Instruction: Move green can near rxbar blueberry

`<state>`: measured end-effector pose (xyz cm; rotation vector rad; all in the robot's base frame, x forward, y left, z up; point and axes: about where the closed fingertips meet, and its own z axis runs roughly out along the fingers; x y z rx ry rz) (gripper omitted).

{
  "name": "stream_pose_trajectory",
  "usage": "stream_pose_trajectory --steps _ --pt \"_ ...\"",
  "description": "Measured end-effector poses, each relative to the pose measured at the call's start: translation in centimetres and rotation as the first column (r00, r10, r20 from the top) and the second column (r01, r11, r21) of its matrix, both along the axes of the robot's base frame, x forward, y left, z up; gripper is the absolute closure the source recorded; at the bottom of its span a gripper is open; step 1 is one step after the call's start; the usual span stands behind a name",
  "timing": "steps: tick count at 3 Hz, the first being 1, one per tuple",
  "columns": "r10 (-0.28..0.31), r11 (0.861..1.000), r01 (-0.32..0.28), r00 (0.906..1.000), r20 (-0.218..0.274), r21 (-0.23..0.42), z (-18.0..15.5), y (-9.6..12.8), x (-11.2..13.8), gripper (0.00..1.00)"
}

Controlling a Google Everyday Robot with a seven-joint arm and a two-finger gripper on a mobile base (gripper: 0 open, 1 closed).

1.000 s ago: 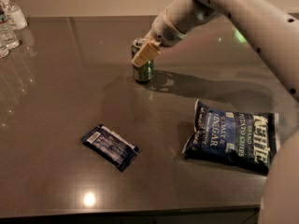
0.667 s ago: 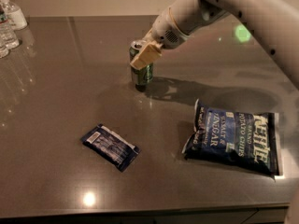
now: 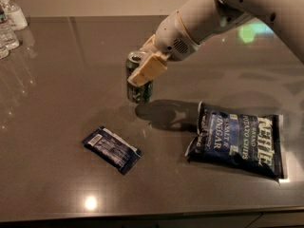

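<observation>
One tan finger [image 3: 148, 69] of the gripper [image 3: 138, 71] hides part of the green can [image 3: 140, 93] it clamps, upright, beyond the rxbar blueberry [image 3: 112, 149] (label illegible); the chip bag [image 3: 237, 139] reads "Kettle", "Vinegar".

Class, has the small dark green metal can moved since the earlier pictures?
Yes. The green can, gripped by the end effector, has shifted slightly toward the flat dark blue bar wrapper.

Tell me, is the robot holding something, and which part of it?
Yes. The end effector grips the green can by its upper half, just below the rim.
</observation>
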<state>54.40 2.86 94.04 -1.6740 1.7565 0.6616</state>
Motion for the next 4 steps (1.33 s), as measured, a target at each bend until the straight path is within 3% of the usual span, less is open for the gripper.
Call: stream_pose_trajectory --steps 3,4 --pt "0.076 0.997 -0.075 0.9963 -0.041 0.021 -1.8 1.0 -5.9 1.00" --pt "0.081 0.997 -0.080 0.9966 -0.019 0.006 -2.4 1.3 -6.8 0.82"
